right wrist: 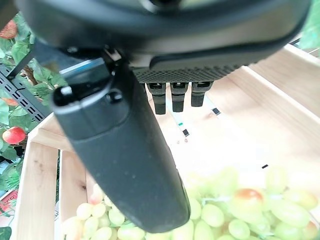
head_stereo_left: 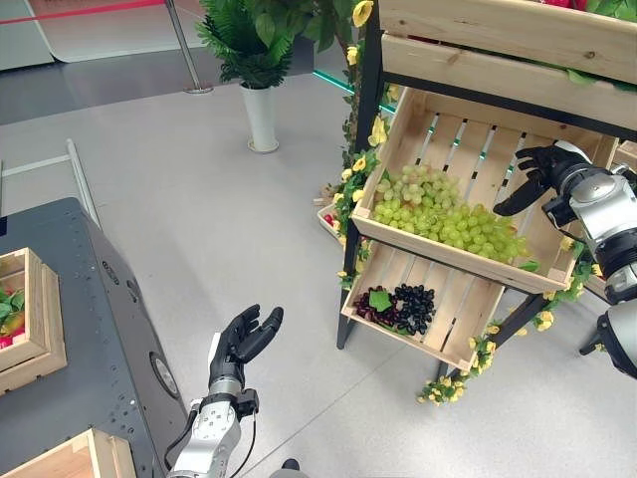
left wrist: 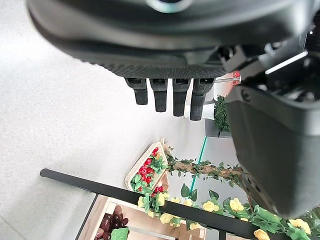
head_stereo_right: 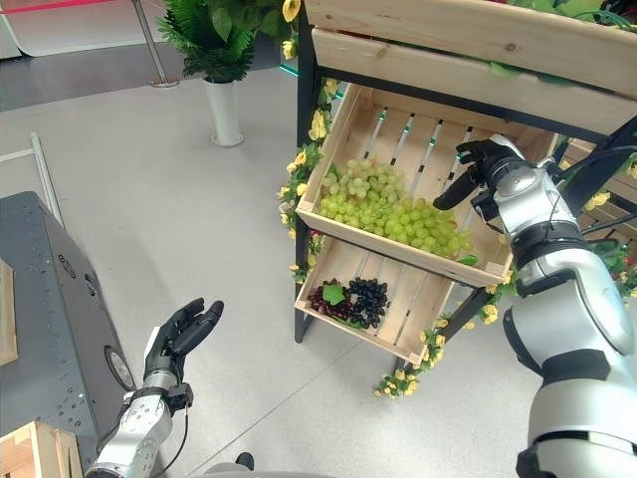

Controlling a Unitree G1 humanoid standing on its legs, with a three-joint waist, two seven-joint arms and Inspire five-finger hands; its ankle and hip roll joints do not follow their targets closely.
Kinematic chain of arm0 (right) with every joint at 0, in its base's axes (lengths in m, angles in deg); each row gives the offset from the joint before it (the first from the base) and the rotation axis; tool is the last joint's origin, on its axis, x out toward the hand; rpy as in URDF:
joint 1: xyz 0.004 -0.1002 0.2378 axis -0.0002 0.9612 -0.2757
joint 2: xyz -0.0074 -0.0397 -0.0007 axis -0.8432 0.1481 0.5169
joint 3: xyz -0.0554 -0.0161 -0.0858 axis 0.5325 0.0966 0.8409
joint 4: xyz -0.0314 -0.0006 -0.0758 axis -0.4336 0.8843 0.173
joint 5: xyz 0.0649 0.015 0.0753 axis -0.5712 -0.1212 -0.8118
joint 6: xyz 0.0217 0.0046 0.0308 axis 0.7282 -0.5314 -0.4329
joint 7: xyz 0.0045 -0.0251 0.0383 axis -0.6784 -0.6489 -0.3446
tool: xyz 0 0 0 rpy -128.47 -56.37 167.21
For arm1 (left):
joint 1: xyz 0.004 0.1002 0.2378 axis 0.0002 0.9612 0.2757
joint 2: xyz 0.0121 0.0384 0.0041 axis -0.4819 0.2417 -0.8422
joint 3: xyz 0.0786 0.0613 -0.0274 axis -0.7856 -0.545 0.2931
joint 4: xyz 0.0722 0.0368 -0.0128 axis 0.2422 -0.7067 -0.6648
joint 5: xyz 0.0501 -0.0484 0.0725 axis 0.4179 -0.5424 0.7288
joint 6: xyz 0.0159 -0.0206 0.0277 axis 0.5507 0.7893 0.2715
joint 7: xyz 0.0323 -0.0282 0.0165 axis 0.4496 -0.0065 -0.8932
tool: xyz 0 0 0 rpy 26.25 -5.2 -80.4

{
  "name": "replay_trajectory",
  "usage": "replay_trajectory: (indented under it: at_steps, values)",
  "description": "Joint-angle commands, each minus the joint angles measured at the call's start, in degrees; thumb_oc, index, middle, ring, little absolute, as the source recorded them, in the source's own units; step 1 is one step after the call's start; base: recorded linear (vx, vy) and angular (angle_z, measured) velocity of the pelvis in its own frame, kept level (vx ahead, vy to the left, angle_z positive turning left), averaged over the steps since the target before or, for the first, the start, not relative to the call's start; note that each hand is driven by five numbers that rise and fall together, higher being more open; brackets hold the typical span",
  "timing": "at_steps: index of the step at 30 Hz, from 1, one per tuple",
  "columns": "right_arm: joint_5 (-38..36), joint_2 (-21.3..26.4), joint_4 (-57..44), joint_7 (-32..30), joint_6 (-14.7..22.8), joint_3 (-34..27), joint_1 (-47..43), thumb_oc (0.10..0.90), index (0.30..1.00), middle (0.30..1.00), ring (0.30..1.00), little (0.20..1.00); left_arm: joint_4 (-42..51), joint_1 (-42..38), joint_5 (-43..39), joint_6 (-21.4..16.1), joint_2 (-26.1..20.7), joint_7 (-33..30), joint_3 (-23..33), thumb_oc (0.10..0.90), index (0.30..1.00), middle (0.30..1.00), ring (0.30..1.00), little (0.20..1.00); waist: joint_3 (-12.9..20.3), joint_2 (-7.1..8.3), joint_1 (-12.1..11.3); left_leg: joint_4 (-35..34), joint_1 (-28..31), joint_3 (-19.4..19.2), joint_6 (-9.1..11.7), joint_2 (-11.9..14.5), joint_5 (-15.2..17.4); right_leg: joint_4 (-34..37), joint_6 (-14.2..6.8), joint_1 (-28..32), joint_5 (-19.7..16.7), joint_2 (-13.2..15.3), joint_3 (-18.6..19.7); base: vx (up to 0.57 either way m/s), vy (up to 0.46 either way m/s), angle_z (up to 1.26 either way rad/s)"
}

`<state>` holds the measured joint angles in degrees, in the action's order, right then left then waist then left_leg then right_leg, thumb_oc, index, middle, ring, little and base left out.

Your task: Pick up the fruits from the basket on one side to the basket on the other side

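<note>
Your right hand [head_stereo_left: 542, 171] hung over upper crate [head_stereo_left: 398, 134] on wooden rack, fingers straight and relaxed, nothing pinched, just above green grapes [head_stereo_left: 443, 211]. Grapes lay heaped along crate's low front edge. Dark grapes [head_stereo_left: 403, 307] sat in lower crate [head_stereo_left: 468, 309]. Your left hand [head_stereo_left: 242, 341] floated above bare floor, well apart from rack, fingers spread, empty. Wooden box [head_stereo_left: 35, 324] rested on grey table [head_stereo_left: 70, 398] at your left.
</note>
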<state>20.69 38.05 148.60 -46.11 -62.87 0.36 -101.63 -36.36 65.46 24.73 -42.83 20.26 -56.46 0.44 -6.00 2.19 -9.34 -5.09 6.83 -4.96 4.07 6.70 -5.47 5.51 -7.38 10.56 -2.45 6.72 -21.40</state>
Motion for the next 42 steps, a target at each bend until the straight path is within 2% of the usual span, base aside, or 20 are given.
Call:
replay_trajectory:
  at_steps: [1,7,11,12,14,15,19,20,22,23,25,26,27,31,34,36,39,40,42]
  values:
    - [1.5,5.6,-1.5,-2.3,6.3,2.9,-8.3,0.8,0.9,0.9,0.9,0.9,2.4,-7.3,-0.1,-6.2,-3.3,0.4,-2.7,0.8,0.9,0.9,0.9,0.9,1.9,3.18,-2.2,0.1,2.1,0.0,-2.6,-3.5,7.3,-0.5,3.8,2.3,3.2,0.4,-0.1,0.0,0.0,0.0]
    - [0.5,6.4,-5.7,-7.1,7.1,2.9,-8.5,0.8,0.9,0.9,0.9,0.9,2.5,-6.4,-0.4,-6.6,-4.0,1.2,-2.5,0.8,0.9,0.9,0.9,0.9,2.0,3.22,-1.9,0.1,1.9,0.3,-2.6,-3.6,7.3,-0.5,3.7,2.3,3.2,0.4,-0.1,0.0,0.0,0.0]
    - [-6.5,6.1,-15.1,-9.4,7.3,0.6,-5.7,0.8,0.9,0.9,0.9,0.9,3.2,-5.7,-0.7,-6.6,-4.1,1.7,-2.0,0.8,0.9,0.9,0.9,0.9,1.9,2.98,-1.4,0.1,2.0,0.0,-2.5,-3.6,7.3,-0.5,3.7,2.1,3.2,0.4,0.2,0.0,0.0,0.0]
    - [-10.4,5.2,-20.4,-10.8,7.7,-1.2,-3.3,0.8,0.9,0.9,0.9,0.9,3.5,-5.5,-0.7,-6.5,-3.9,1.8,-1.7,0.8,0.9,0.9,0.9,0.9,1.9,2.83,-1.0,0.1,2.0,-0.1,-2.5,-3.6,7.4,-0.5,3.7,2.0,3.2,0.4,0.3,0.0,0.0,0.0]
    - [-11.8,4.3,-24.5,-12.2,8.7,-3.3,-0.4,0.8,0.9,0.9,0.9,0.9,3.7,-5.5,-0.6,-6.4,-3.7,1.8,-1.4,0.8,0.9,0.9,0.9,0.9,1.9,2.69,-0.6,0.1,1.8,-0.1,-2.6,-3.6,7.4,-0.5,3.8,1.9,3.2,0.5,0.4,0.0,0.0,0.0]
    - [-12.9,2.6,-29.6,-13.9,10.7,-6.6,3.9,0.8,0.9,0.9,0.9,0.9,4.0,-5.4,-0.5,-6.0,-3.4,1.6,-1.2,0.8,0.9,0.9,0.9,0.9,1.7,2.46,-0.3,0.1,2.0,-0.3,-2.7,-3.6,7.5,-0.5,3.8,2.0,3.3,0.5,0.6,0.0,0.0,0.0]
    - [-11.0,-1.8,-40.3,-17.0,12.9,-12.7,13.6,0.8,0.9,0.9,0.9,0.9,4.6,-5.1,0.3,-5.9,-2.3,1.0,-0.7,0.8,0.9,0.9,0.9,0.9,1.5,1.94,0.7,0.1,1.9,-0.6,-3.0,-3.5,7.6,-0.5,3.8,1.8,3.3,0.6,0.9,0.0,0.0,0.0]
    - [-10.3,-4.4,-46.4,-17.8,13.4,-15.2,19.2,0.8,0.9,0.9,0.9,0.9,5.3,-4.7,1.0,-5.6,-1.7,0.4,-0.5,0.8,0.9,0.9,0.9,0.9,1.2,1.59,1.1,0.1,2.2,-0.9,-3.1,-3.4,7.7,-0.5,3.8,1.8,3.3,0.6,1.3,0.0,0.0,0.0]
    - [-10.6,-6.5,-49.9,-17.5,14.0,-16.4,22.8,0.8,0.9,0.9,0.9,0.9,5.8,-4.6,1.5,-5.4,-1.4,0.0,-0.4,0.8,0.9,0.9,0.9,0.9,1.1,1.43,1.5,0.1,2.1,-1.1,-3.3,-3.4,7.7,-0.5,3.7,1.6,3.3,0.6,1.4,0.0,0.0,0.0]
    - [-11.5,-9.0,-53.9,-15.6,14.5,-17.6,27.4,0.8,0.9,0.9,0.9,0.9,5.9,-4.5,2.0,-5.6,-0.9,-0.5,-0.3,0.8,0.9,0.9,0.9,0.9,0.8,1.18,2.0,0.1,2.2,-1.4,-3.5,-3.4,7.8,-0.5,3.7,1.5,3.3,0.7,1.7,0.0,0.0,0.0]
    - [-13.8,-10.5,-55.8,-13.9,14.9,-17.7,29.7,0.8,0.9,0.9,0.9,0.9,5.8,-4.7,2.2,-5.5,-0.6,-1.0,-0.2,0.8,0.9,0.9,0.9,0.9,0.7,1.03,2.4,0.1,2.2,-1.6,-3.5,-3.4,7.9,-0.5,3.7,1.4,3.2,0.7,1.9,0.01,-0.015,-0.04]
    - [-19.3,-12.5,-58.1,-11.9,15.4,-17.7,32.3,0.8,0.9,0.9,0.9,0.9,5.5,-5.2,2.7,-5.7,-0.2,-1.7,-0.2,0.8,0.9,0.9,0.9,0.9,0.6,0.89,2.8,0.1,2.3,-1.9,-3.6,-3.4,8.0,-0.5,3.7,1.3,3.2,0.7,2.2,0.01,-0.012,-0.06]
    - [-19.5,-12.8,-58.3,-11.9,15.5,-17.7,32.6,0.8,0.9,0.9,0.9,0.9,5.5,-5.2,2.7,-5.7,-0.1,-1.8,-0.2,0.8,0.9,0.9,0.9,0.9,0.6,0.88,2.8,0.1,2.3,-1.9,-3.6,-3.4,8.0,-0.5,3.7,1.3,3.2,0.7,2.2,0.02,-0.019,-0.05]
    - [-31.9,-20.7,-61.7,-7.0,21.2,-20.1,40.4,0.8,0.9,0.9,0.9,0.9,5.8,-5.3,2.8,-6.7,1.0,-4.1,0.3,0.8,0.9,0.9,0.9,0.9,0.2,0.49,3.4,0.1,2.6,-2.3,-3.7,-3.5,8.4,-0.5,3.7,1.3,3.3,0.6,2.6,0.03,-0.021,-0.06]
    - [-39.4,-26.9,-64.4,-0.4,22.8,-19.7,46.9,0.8,0.9,0.9,0.9,0.9,4.2,-4.7,1.6,-7.7,2.7,-5.0,0.5,0.8,0.9,0.9,0.9,0.9,0.2,0.21,3.8,0.1,2.7,-2.4,-3.7,-3.6,8.5,-0.5,3.7,1.3,3.4,0.4,3.0,0.03,-0.038,-0.1]
    - [-40.0,-29.1,-65.5,2.7,23.7,-18.1,50.3,0.8,0.9,0.9,0.9,0.9,3.3,-4.3,0.1,-7.5,3.9,-4.8,1.1,0.8,0.9,0.9,0.9,0.9,0.2,0.12,3.9,0.1,2.8,-2.6,-3.8,-3.7,8.5,-0.5,3.7,1.3,3.5,0.4,3.0,0.02,-0.048,-0.04]
    - [-40.0,-29.7,-65.2,7.3,24.9,-16.9,54.6,0.8,0.9,0.9,0.9,0.9,2.2,-3.4,-0.5,-8.1,4.9,-4.4,1.9,0.8,0.9,0.9,0.9,0.9,0.2,0.07,4.2,0.1,3.1,-3.1,-4.0,-3.7,8.6,-0.5,3.8,1.4,3.7,0.3,3.2,0.01,-0.072,-0.04]
    - [-42.0,-29.9,-63.7,11.4,24.4,-16.6,58.4,0.8,0.9,0.9,0.9,0.9,0.9,-2.6,-0.6,-8.5,5.1,-4.1,2.9,0.8,0.9,0.9,0.9,0.9,0.1,-0.01,4.3,0.6,3.3,-3.2,-4.1,-3.6,8.9,-2.2,3.9,1.0,4.6,0.2,3.4,0.0,-0.093,-0.04]
    - [-42.0,-30.2,-61.7,13.7,23.8,-16.4,60.9,0.8,0.9,0.9,0.9,0.9,-0.7,-2.2,-0.1,-8.1,5.2,-4.2,3.7,0.8,0.9,0.9,0.9,0.9,-0.3,-0.07,4.6,2.0,3.1,-3.0,-4.4,-3.4,9.4,-5.3,4.2,0.4,6.1,0.3,3.5,-0.01,-0.161,-0.07]
